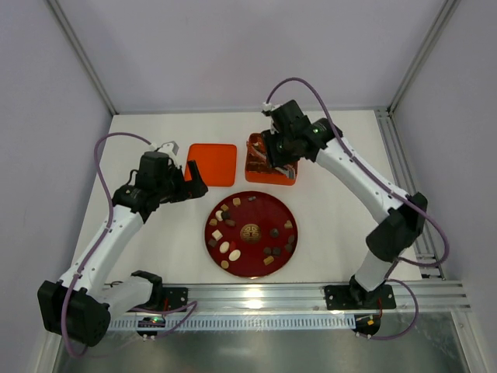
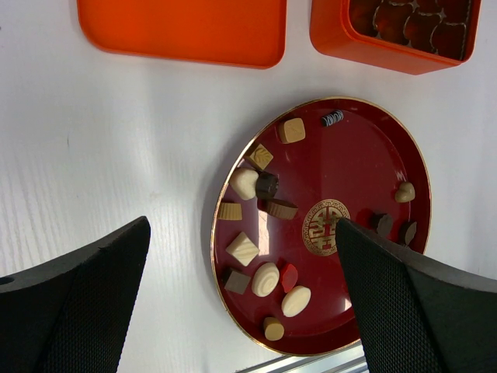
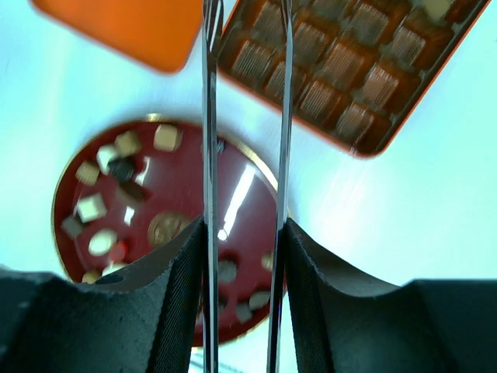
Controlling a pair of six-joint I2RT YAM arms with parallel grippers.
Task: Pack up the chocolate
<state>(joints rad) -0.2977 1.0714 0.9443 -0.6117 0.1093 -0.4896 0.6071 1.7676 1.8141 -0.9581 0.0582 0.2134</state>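
Observation:
Several small chocolates (image 1: 224, 246) in dark brown, tan and cream lie scattered on the dark red plate (image 1: 256, 214); the left wrist view shows them close up (image 2: 244, 183). The orange gridded tray (image 1: 254, 155) stands behind the plate. My right gripper (image 1: 278, 159) hovers over the tray, shut on metal tongs (image 3: 208, 155). The tongs' blades run up out of the right wrist view, so their tips are hidden. Left of the plate, my left gripper (image 1: 190, 185) hangs wide open and empty over the table.
A flat orange lid (image 1: 211, 164) lies left of the tray. The tray's cells (image 3: 349, 62) hold ribbed brown liners, and a pale piece (image 3: 436, 6) lies in a corner cell. A gold emblem (image 2: 324, 227) marks the plate's middle. A metal rail (image 1: 311, 295) runs along the near edge.

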